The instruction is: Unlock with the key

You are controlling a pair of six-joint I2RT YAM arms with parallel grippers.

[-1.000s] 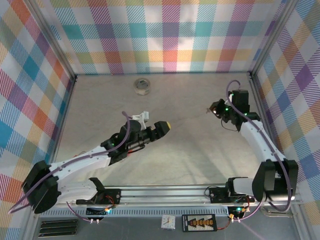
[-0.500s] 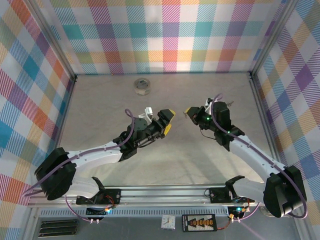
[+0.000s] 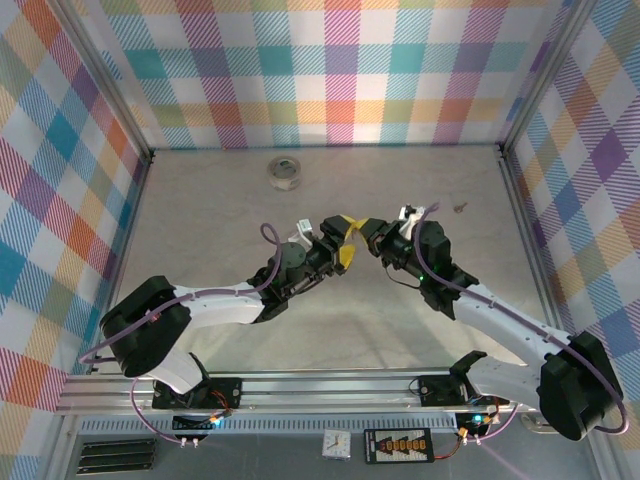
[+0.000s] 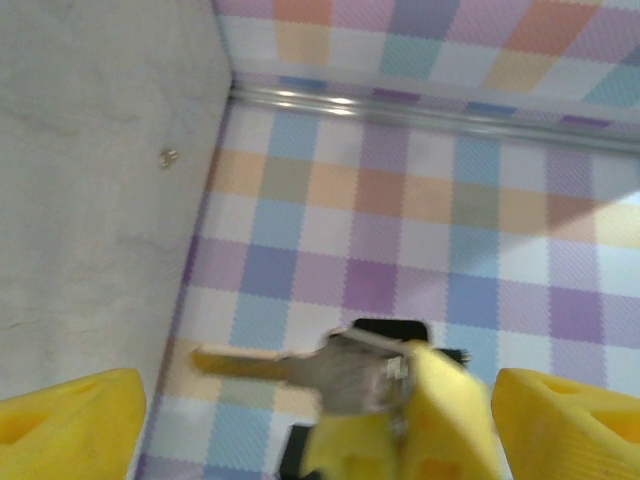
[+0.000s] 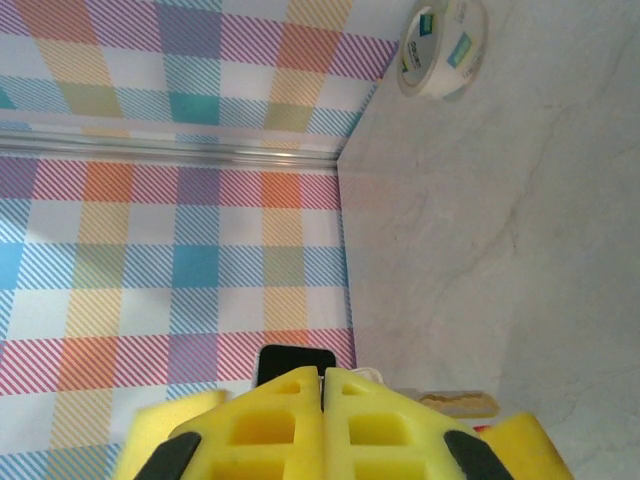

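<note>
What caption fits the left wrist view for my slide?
Right end effector holds the key between the left end effector's open yellow fingers, plaid wall behind.

Grey marbled table (image 3: 200,230); bright plaid walls (image 3: 330,70) on three sides.

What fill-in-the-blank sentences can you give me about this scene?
1. The right gripper is shut on a metal ___.
2. The left gripper has its jaws ___.
3. By the back wall lies a roll of ___.
Missing words: key; open; tape.
</note>
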